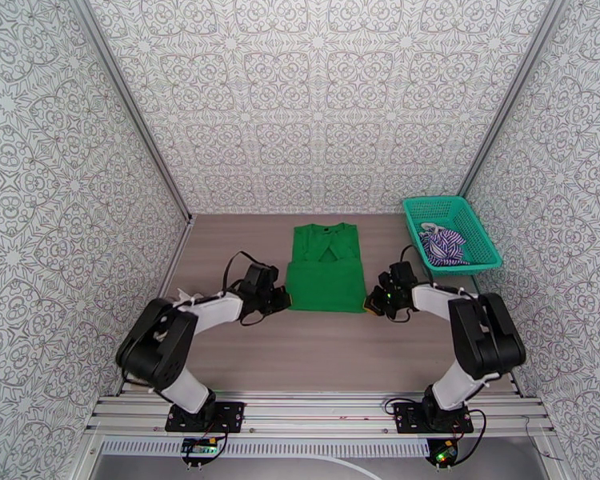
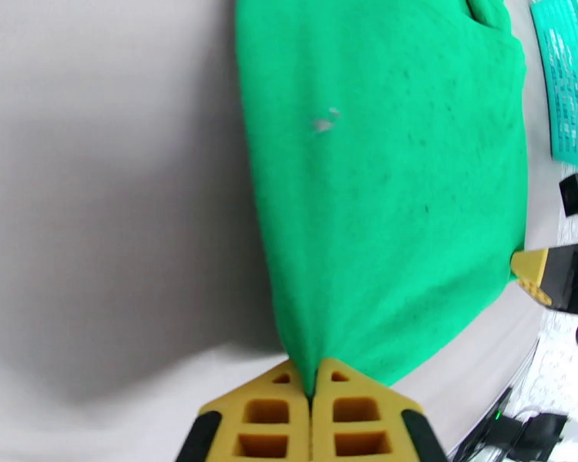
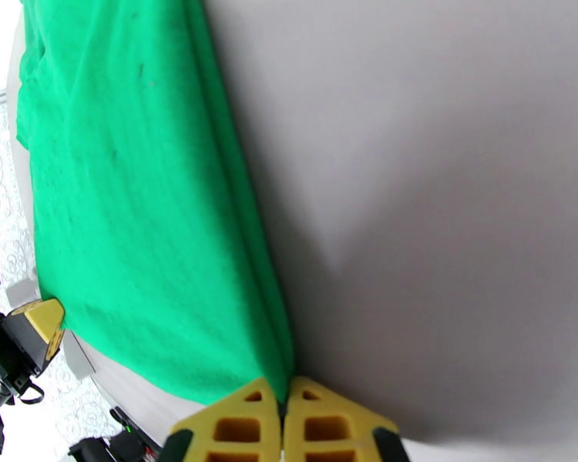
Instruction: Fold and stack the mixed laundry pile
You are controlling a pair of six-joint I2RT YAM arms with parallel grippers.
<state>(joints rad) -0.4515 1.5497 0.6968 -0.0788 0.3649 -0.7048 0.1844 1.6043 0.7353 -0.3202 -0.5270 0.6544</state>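
Observation:
A bright green cloth (image 1: 326,268) lies flat on the table, sides folded in, collar end toward the back wall. My left gripper (image 1: 284,300) pinches its near left corner; the left wrist view shows the yellow fingers (image 2: 349,413) shut on the green cloth (image 2: 381,186). At the near right corner my right gripper (image 1: 372,302) does the same, and the right wrist view shows its yellow fingers (image 3: 239,425) closed on the cloth (image 3: 135,202) edge. The purple-and-white striped shirt (image 1: 442,244) lies bunched in the basket.
A teal mesh basket (image 1: 472,222) stands at the back right by the wall. Patterned walls close in the table on three sides. Bare tabletop (image 1: 324,354) stretches between the cloth and the arm bases.

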